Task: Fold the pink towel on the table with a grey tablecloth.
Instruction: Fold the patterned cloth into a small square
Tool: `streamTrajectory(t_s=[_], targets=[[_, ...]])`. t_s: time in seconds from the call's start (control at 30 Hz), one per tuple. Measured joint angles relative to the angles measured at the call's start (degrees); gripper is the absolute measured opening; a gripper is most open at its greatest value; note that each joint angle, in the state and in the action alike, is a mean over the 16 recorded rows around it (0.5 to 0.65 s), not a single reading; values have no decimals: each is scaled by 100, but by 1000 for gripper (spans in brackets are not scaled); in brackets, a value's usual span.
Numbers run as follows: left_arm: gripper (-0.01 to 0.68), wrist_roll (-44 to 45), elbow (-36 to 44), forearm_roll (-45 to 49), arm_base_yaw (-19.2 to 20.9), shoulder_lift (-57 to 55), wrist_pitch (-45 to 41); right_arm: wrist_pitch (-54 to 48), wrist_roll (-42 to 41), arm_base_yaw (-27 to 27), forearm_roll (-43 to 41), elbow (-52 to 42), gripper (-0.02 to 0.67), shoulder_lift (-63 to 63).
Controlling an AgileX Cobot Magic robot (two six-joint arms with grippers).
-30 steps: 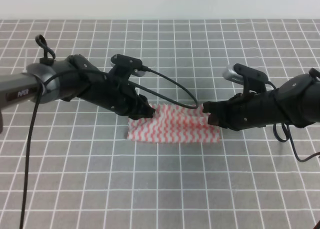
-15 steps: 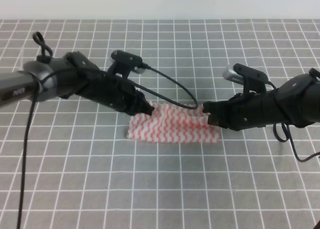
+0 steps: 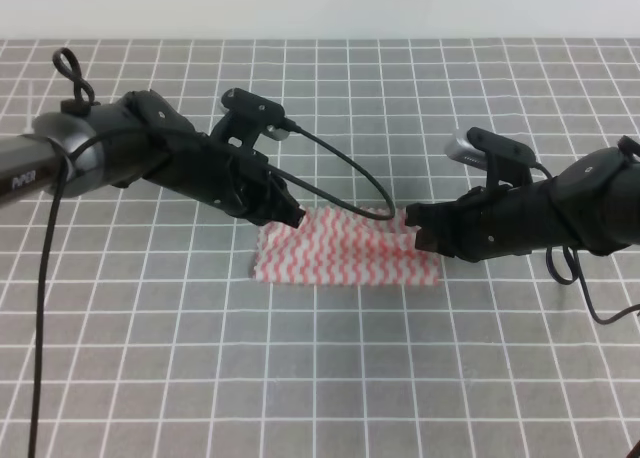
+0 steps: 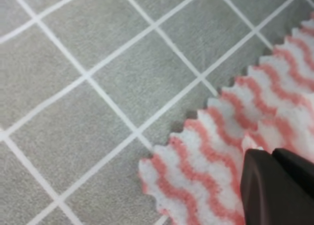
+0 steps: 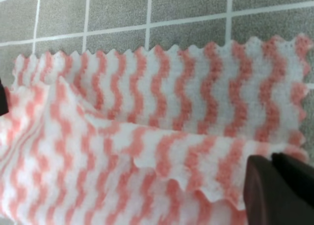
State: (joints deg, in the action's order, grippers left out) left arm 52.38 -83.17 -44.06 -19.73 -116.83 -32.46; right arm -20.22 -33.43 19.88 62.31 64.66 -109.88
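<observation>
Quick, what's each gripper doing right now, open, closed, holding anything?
Left gripper: closed, pinching the pink towel at its far left corner.
Right gripper: closed, holding the towel's far right edge, lifted.

A plain whitish wall point(image 3: 320, 8) shows as a narrow band just beyond the far edge of the table with a grey tablecloth point(image 3: 320, 378). It spans the full width of the high view, and its tone is even.

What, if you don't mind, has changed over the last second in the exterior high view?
The left arm's rear has swung up and back, while the left gripper has stayed at the pink towel's far left corner. The right gripper and the towel are unmoved.
</observation>
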Motion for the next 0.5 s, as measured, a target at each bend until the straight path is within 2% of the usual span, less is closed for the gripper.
streamTrajectory(t_s=[0.5], targets=[[-2, 1, 1, 187, 81, 20, 261, -39, -1, 3, 1, 74, -14, -16]])
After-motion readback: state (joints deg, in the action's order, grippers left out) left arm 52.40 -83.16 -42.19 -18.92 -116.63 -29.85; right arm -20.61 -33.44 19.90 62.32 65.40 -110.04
